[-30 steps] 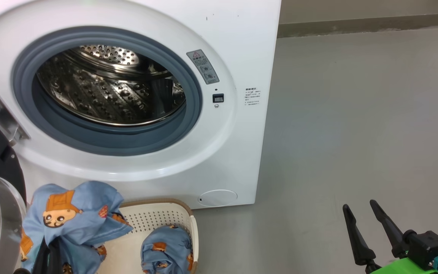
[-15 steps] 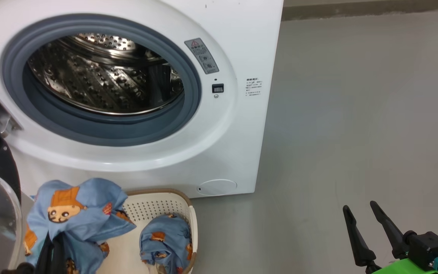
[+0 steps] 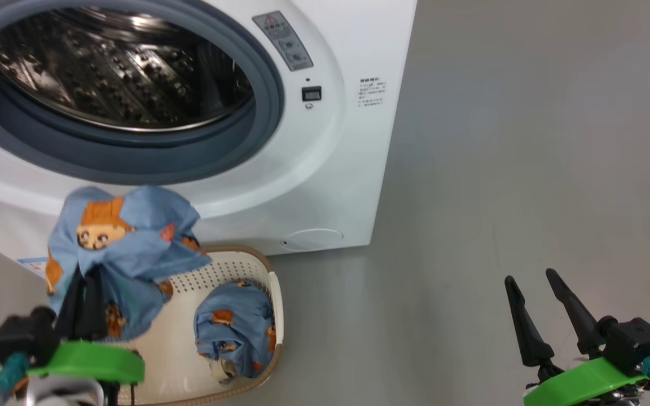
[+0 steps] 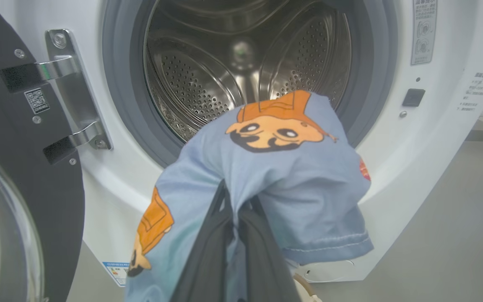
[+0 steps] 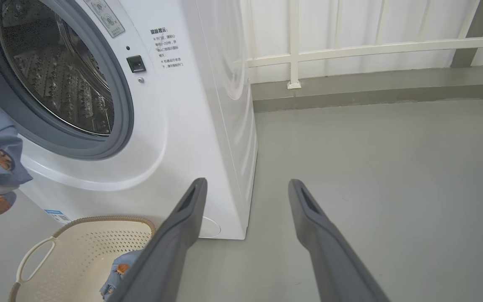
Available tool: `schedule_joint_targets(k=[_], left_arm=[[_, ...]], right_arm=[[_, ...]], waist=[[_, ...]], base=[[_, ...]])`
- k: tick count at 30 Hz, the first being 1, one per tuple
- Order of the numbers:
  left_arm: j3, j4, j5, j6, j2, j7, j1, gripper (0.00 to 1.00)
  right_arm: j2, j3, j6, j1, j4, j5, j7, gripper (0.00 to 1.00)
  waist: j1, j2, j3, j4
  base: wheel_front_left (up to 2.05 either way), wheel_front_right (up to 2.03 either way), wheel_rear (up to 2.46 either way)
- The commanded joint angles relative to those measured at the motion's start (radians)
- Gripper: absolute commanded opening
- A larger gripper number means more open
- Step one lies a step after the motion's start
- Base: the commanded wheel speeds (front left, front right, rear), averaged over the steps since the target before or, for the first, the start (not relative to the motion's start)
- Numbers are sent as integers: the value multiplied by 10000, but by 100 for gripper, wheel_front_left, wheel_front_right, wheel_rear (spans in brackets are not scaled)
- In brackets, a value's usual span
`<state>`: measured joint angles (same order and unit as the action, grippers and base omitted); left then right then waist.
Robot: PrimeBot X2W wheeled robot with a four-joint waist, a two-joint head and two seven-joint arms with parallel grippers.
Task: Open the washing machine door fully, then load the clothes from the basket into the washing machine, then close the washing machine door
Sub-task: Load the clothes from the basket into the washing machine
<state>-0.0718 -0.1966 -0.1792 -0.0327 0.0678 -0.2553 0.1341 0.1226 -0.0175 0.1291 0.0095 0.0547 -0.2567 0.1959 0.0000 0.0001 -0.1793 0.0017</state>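
The washing machine point(image 3: 330, 141) stands with its steel drum point(image 4: 241, 63) exposed. The washing machine door point(image 4: 23, 176) is swung open at the left on its hinge. My left gripper point(image 3: 85, 279) is shut on a blue bundle of the clothes point(image 3: 127, 237), held above the basket point(image 3: 273, 293) and just below the drum's opening; the cloth point(image 4: 275, 167) drapes over the fingertips. A second blue bundle point(image 3: 235, 332) lies in the basket. My right gripper point(image 3: 529, 276) hangs open and empty over the floor at the right, fingers apart point(image 5: 247, 182).
Grey floor point(image 3: 528, 141) spreads to the right of the machine. A white railing point(image 5: 350, 46) and a low kerb run along the back wall. The round service cap point(image 3: 312, 238) sits low on the machine's front, just behind the basket.
The head camera has tilted, so the machine sits higher in the picture. My left gripper has moved the blue bundle toward the drum's opening. The right gripper has moved slightly.
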Motion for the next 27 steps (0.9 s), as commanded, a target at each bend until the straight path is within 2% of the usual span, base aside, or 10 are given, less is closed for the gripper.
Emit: schedule_joint_targets(k=[1, 7, 15, 27], left_arm=[[-299, 11, 168, -107, 322, -65, 777, 0], [-108, -907, 291, -369, 826, -62, 2291, 0], [-59, -1950, 323, -444, 1348, -2, 4057, 0], [569, -4061, 504, -705, 2051, 659, 7089, 0]], right_arm=[[61, -271, 16, -361, -210, -5, 112, 100], [54, -398, 16, -687, -128, 30, 216, 100], [19, -532, 16, -1027, 31, -7, 355, 100], [-85, -734, 16, -1556, 296, -94, 552, 100]], waist=[[0, -1, -504, -244], [0, -1, -1099, -558], [0, -1, -1678, -990], [0, -1, -2874, -1498]], base=[[0, 0, 0], [0, 0, 0], [0, 0, 0], [0, 0, 0]])
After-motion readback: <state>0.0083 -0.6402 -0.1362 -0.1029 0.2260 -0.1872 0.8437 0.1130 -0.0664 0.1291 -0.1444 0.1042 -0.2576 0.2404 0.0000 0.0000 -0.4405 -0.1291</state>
